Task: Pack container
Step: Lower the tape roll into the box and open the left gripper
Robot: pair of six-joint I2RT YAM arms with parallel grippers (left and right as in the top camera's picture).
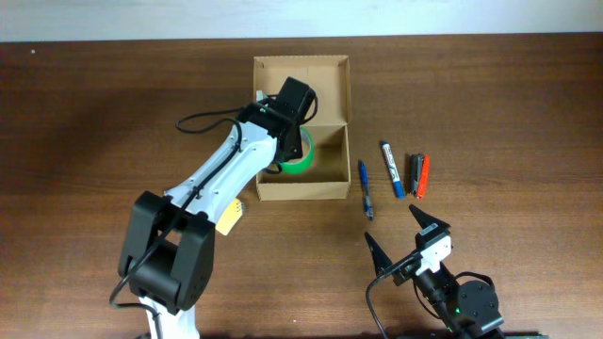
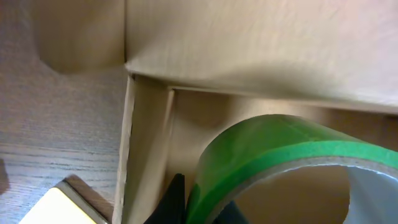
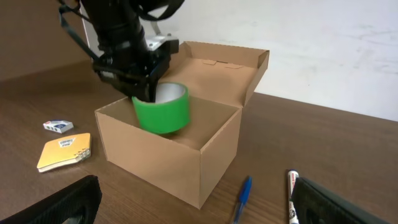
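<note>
while the left pincer (image 3: 148,93) clamps the tape roll (image 3: 163,113), half sunk in the container (image 3: 163,160), right pincer (image 1: 395,227) gapes.

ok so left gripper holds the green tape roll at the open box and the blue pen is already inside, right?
No. The overhead view shows the blue pen lying on the table to the right of the cardboard box, not inside. The rest stands: the left gripper holds the green tape roll at the open box.
</note>
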